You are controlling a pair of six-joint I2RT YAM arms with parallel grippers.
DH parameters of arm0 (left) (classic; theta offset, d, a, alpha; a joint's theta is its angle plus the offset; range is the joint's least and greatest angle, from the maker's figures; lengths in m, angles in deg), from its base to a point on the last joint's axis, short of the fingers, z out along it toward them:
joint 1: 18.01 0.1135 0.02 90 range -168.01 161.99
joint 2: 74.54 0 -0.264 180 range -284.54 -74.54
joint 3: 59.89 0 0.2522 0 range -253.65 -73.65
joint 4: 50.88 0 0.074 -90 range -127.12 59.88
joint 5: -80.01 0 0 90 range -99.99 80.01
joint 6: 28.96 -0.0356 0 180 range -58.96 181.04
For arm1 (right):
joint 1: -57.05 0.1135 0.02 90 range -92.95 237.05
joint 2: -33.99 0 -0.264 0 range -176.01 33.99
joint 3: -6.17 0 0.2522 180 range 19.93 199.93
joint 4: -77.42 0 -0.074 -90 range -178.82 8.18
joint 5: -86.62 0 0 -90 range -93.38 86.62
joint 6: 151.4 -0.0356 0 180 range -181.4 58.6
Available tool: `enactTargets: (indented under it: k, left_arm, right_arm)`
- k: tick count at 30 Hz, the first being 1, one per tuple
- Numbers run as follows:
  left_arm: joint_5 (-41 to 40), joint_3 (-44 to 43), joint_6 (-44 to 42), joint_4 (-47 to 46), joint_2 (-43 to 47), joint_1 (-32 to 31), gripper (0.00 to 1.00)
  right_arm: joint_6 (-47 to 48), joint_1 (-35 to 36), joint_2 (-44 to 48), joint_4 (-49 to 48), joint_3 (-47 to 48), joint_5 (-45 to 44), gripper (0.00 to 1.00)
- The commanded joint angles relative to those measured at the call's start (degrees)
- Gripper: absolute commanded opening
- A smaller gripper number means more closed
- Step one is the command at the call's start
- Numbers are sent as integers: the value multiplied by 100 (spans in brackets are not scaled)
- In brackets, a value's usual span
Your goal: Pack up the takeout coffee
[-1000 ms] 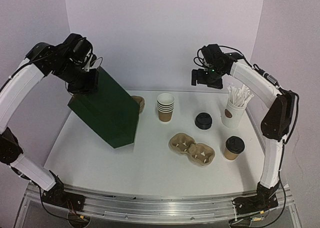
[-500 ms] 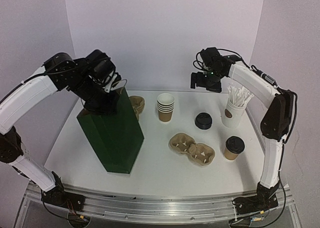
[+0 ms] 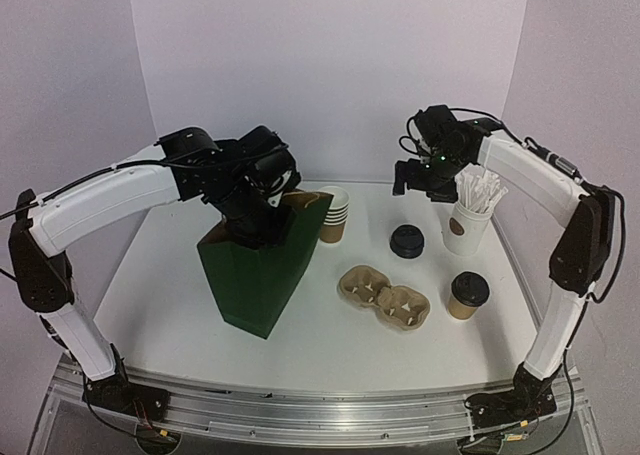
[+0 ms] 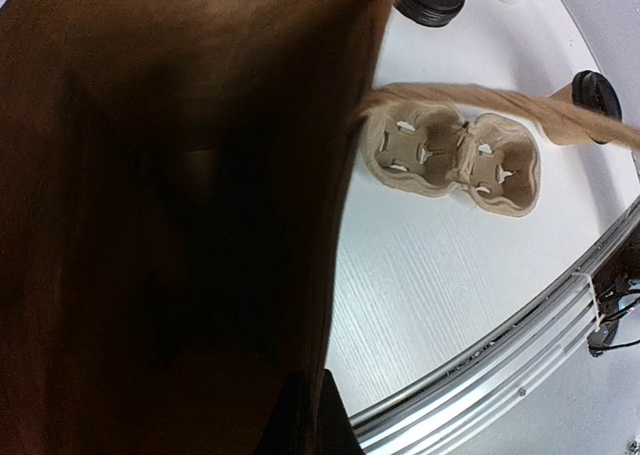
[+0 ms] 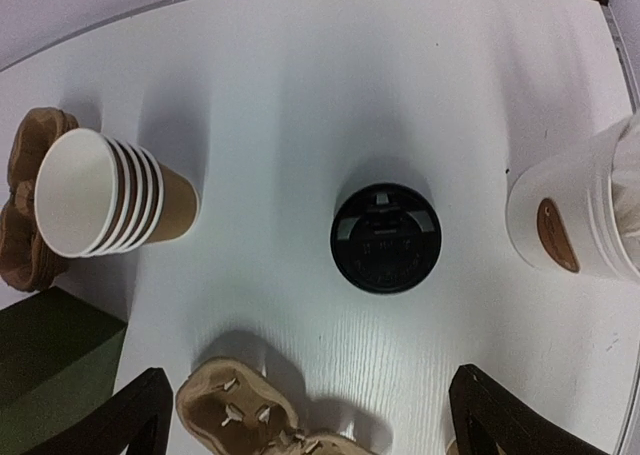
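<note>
Now the left gripper (image 3: pixel 262 213) is clamped shut on the top edge of the green paper bag (image 3: pixel 250 285), which hangs below it, tilted, with its mouth turned up toward the wrist. From the left wrist, the bag's brown inside fills most of the view. The pulp cup carrier (image 3: pixel 385 297) lies on the table (image 3: pixel 160 295) just past the bag's edge. The right gripper (image 3: pixel 420 177) hangs high with its jaws spread wide, holding nothing. Straight beneath it sits a loose black lid (image 5: pixel 385 237). To its left stands the stack of lidless cups (image 5: pixel 100 190), and to its right the white cup of wrapped sticks (image 5: pixel 570 225). The takeout coffee (image 3: pixel 467 295) stands upright with its lid on, well below the right gripper and nearer that arm's base. It sits just beside the carrier and is touched by neither gripper.
</note>
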Motion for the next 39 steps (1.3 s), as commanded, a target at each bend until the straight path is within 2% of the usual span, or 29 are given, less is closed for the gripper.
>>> enactTargets:
  k: [1, 5, 9, 11, 15, 20, 25, 31, 36, 39]
  left_arm:
    - [248, -363, 27, -315, -110, -27, 0]
    - [457, -487, 150, -400, -208, -27, 5]
    - [487, -879, 183, -200, -390, -27, 26]
    - [473, -1151, 163, -97, -457, -30, 40]
    - [541, -1837, 108, -62, -529, -27, 55]
    - [897, -2600, 3, -75, -681, -9, 61]
    - [880, -3019, -71, -373, -640, 35, 62]
    - [224, -2337, 308, -1400, -20, 505, 62]
    - [-466, -1892, 615, -1232, 399, 718, 62]
    - [-572, -1652, 647, -1217, 709, 927, 62]
  right_arm:
    - [-825, 149, 560, 703, -501, 747, 93]
    - [-1533, 518, 586, 1139, -849, 1030, 92]
    - [-2172, 527, 574, 1144, -1227, 1306, 92]
    - [-2382, 537, 482, 1095, -1344, 1348, 91]
    - [-2691, 619, 333, 731, -1681, 1562, 90]
    - [-3020, 821, 131, 165, -2101, 1660, 88]
    - [-3311, 1073, -231, -180, -2130, 1579, 85]
    - [-3939, 1101, -655, -887, -2465, 1396, 78]
    - [-4287, 1183, -984, -1128, -2385, 1232, 73]
    - [-4293, 1244, -1092, -1128, -2333, 1128, 67]
